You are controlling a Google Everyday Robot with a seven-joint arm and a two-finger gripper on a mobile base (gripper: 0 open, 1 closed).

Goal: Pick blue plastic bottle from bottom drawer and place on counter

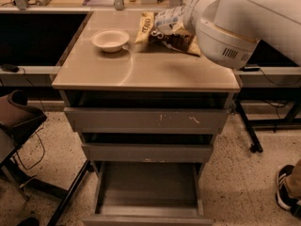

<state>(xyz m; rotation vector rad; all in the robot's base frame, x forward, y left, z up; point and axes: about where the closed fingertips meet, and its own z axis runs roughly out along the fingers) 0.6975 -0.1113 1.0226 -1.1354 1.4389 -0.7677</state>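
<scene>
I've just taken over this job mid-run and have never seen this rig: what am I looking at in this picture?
There is one camera, looking down at the front of a grey drawer cabinet. The big white shape at top right is the robot's arm. Its tool reaches over the back of the beige counter. At the tool is the blue plastic bottle, just over a snack bag; whether it is gripped isn't visible. A white bowl sits left of the bag. The bottom drawer is pulled open, its floor bare.

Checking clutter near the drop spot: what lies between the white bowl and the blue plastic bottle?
Camera view: the left end of the snack bag, on the counter. The gripper is at the blue plastic bottle, above that bag.
</scene>
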